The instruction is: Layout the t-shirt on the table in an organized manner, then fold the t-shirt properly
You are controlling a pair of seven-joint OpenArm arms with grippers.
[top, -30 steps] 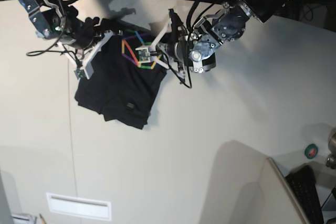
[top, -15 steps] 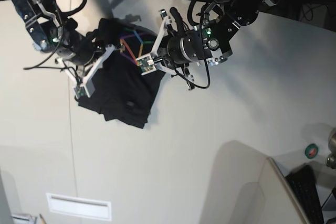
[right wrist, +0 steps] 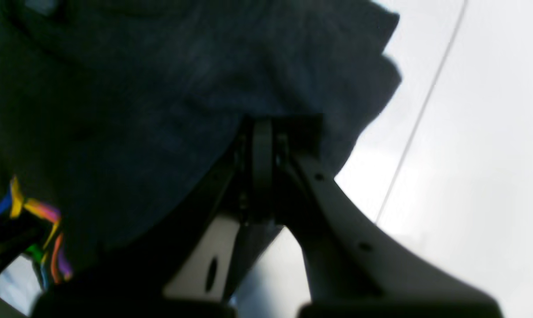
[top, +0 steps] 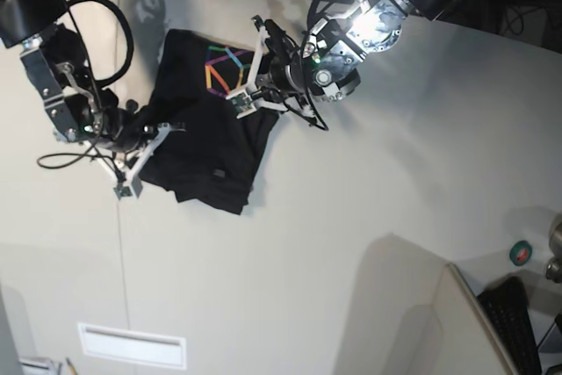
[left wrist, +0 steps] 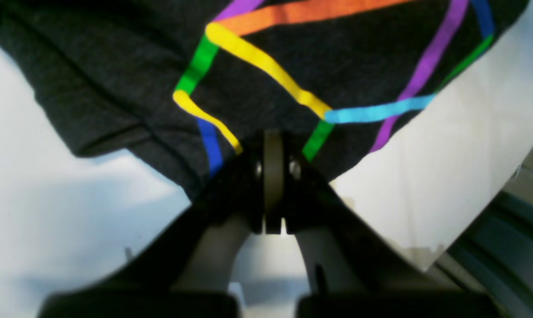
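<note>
Overhead, both end effectors, left (left wrist: 273,145) and right (right wrist: 262,132), clamp the t-shirt (top: 198,142) on the off-white table (top: 369,182).

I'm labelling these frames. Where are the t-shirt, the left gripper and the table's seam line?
t-shirt (top: 198,142): base view, plain black middle.
left gripper (left wrist: 273,141): left wrist view, between fingertips, shut on the t-shirt.
seam line (right wrist: 421,115): right wrist view, mid-length.

Both arms are black and jointed, looped with black cables. The left gripper (left wrist: 273,145) and right gripper (right wrist: 262,132) carry pale grey fingers with small screws and slots.
</note>
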